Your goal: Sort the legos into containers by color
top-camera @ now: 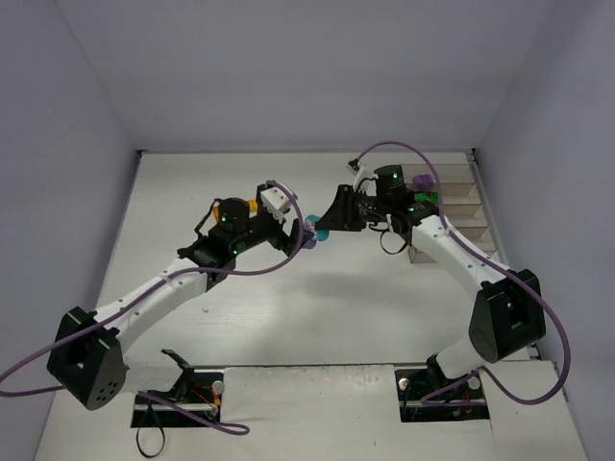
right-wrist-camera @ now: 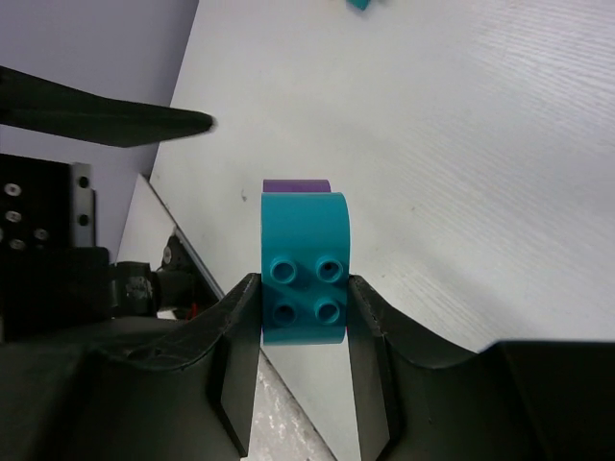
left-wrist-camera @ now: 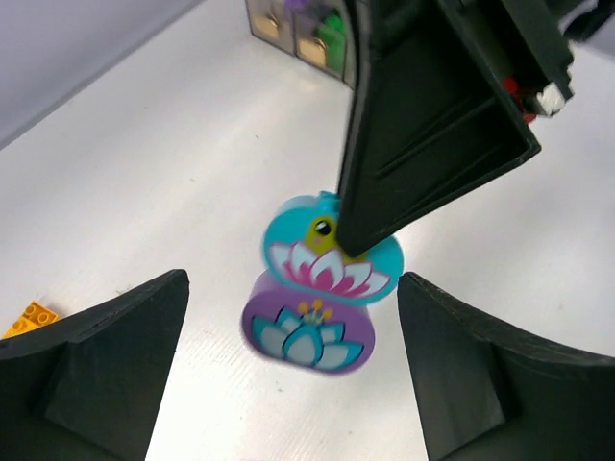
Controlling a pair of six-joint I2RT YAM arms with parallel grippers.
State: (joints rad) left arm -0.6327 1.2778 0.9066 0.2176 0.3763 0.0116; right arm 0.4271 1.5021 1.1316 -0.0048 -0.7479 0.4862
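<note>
My right gripper (right-wrist-camera: 303, 293) is clenched on the teal brick (right-wrist-camera: 303, 245), pinching its sides with the studs facing the wrist camera. A purple brick (left-wrist-camera: 307, 331) sits against the teal one's far face. The two look joined and lifted off the bench (top-camera: 288, 307) near its middle. My left gripper (left-wrist-camera: 291, 288) faces them from 9 o'clock with its jaws released wide, one on each side of the pair and touching neither.

An orange brick (left-wrist-camera: 29, 317) lies loose on the bench at 8 o'clock in the left wrist view. Another teal piece (right-wrist-camera: 360, 4) shows at 12 o'clock in the right wrist view.

Farther off, at 2 o'clock on the bench, the bins (top-camera: 459, 197) already hold purple, green and what looks like orange pieces, though I cannot count them.

I judge the sort partly done. This pair needs splitting so each colour goes to its own bin, and the loose orange and teal ones are not yet binned.
</note>
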